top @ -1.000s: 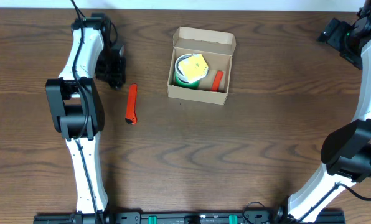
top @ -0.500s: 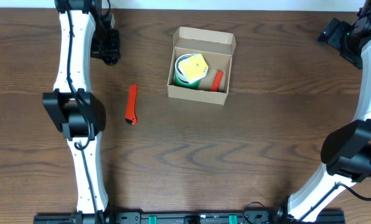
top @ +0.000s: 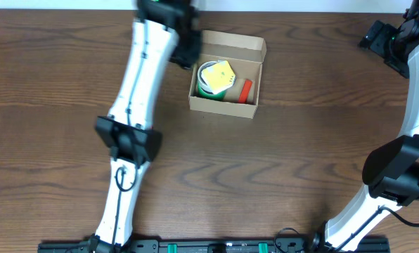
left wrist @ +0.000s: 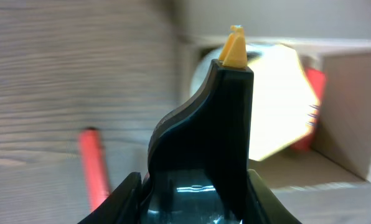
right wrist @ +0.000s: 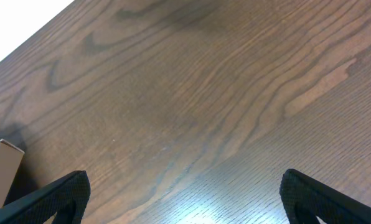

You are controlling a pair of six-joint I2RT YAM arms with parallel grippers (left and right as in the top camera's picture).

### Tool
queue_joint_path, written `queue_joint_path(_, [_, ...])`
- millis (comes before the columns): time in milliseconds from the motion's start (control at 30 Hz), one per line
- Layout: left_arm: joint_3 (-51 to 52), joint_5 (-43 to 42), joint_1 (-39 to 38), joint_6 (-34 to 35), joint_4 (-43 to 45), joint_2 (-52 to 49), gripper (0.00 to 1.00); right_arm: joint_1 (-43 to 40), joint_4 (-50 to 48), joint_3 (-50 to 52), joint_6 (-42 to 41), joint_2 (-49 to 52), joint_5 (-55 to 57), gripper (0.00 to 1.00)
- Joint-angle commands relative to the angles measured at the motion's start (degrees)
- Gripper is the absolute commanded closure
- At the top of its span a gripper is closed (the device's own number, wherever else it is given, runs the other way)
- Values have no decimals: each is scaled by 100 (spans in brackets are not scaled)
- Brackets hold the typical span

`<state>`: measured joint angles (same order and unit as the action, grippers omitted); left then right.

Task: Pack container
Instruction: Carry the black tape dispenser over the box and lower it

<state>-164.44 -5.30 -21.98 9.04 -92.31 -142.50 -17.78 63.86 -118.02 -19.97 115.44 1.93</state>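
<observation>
Left hand (left wrist: 234,68) pinches black bottle with yellow-orange tip (left wrist: 236,43) at 10 o'clock of tan cardboard box (top: 223,107); could release outside wall. Right hand (right wrist: 184,186) open.

The left wrist view is smeared. The left claw (left wrist: 234,45) is by the far-left corner of the box (left wrist: 347,112); its jaws grip a black bottle. Left of the claw, a red pen (left wrist: 93,163) runs behind its body.

Container (top: 222,107) sits mid-table (top: 266,176), toward the far edge, flap (top: 230,43) up at its back. Inside: roll (top: 202,85) on the L side w/ a sheet (top: 222,72) on top, short stick (top: 245,89) leaning on the R. Left gripper (top: 188,50) by the container's far-L corner. Marker (left wrist: 93,165) on the table, L of the container.
</observation>
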Motion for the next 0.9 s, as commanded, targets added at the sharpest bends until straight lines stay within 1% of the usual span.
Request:
queue_joint_path(0, [-72, 407, -503, 446, -341, 129, 94, 17, 13, -42, -59, -164, 17, 1])
queue_joint_path(133, [-72, 433, -984, 763, -236, 127, 95, 17, 11, -42, -59, -164, 17, 1])
queue_joint_path(367, [-22, 442, -1523, 944, 122, 125, 94, 17, 11, -42, -59, -164, 17, 1])
queue_joint_path(600, [313, 382, -1777, 1032, 844, 125, 94, 17, 11, -42, -59, -164, 17, 1])
queue_joint_path(733, [710, 382, -1790, 1187, 1121, 122, 95, 17, 13, -42, -59, -164, 17, 1])
queue_joint_path(867, [1318, 407, -1788, 1220, 1364, 122, 95, 17, 13, -42, -59, -164, 17, 1])
